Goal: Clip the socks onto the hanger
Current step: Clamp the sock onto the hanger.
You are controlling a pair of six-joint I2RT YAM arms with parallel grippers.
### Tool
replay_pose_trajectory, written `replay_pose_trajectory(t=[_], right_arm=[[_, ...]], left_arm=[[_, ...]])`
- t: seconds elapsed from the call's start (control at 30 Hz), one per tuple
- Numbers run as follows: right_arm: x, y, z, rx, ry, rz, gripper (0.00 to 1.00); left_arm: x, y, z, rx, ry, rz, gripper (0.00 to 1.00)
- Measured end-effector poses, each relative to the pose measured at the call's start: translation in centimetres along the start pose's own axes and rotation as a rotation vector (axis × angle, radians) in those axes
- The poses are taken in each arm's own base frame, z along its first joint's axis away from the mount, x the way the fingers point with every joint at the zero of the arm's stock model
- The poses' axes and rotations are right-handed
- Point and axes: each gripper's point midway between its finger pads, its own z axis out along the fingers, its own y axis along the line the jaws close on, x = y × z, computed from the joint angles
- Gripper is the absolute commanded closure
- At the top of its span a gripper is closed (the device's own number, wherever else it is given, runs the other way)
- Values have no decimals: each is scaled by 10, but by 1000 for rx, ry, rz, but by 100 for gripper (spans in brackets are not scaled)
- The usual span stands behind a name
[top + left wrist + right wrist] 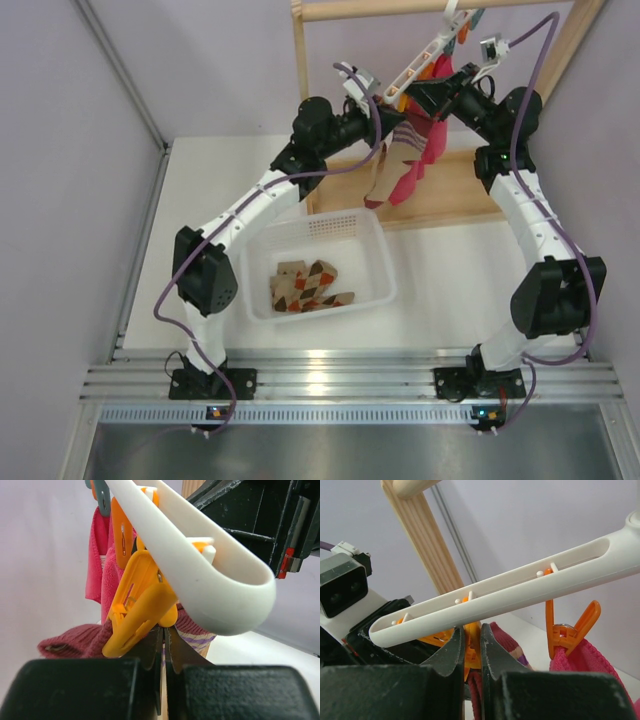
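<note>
Under the hanger point(520, 594), right fingers point(449, 655) seemingly pinch a half-hidden clip point(471, 655).

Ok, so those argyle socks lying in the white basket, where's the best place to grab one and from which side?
Come from straight above: the walls of the white basket ring the argyle socks, so a side approach looks blocked. They lie flat and overlapping, so pinch an exposed end of the topmost sock, probably one nearest the basket's middle.
</note>
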Motion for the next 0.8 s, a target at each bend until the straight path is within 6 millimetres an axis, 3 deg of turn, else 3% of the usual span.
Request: replay_pose_trajectory(t=[0.6, 0.8], right_arm=[[0, 0, -2, -24, 4, -5, 100], [0, -1, -2, -23, 4, -34, 100]], left_arm=[[1, 23, -5, -38, -1, -7, 100], [-3, 23, -6, -18, -14, -20, 100]])
